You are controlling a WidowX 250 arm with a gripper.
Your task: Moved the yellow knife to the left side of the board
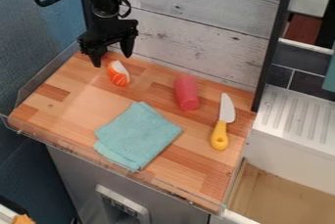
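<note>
Pincer (112, 59) hangs parted by the board (196, 169), arm (107, 0) cropped at top.

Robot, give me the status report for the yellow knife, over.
End effector open, over far left of board. Knife not held, on right side. Possibly in the way: blue cloth, red cylinder.

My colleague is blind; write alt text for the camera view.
A yellow-handled knife lies at the right on a wooden board, with a red cylinder and teal cloth to its left; an open black claw hangs near an orange-striped piece at upper left.
</note>
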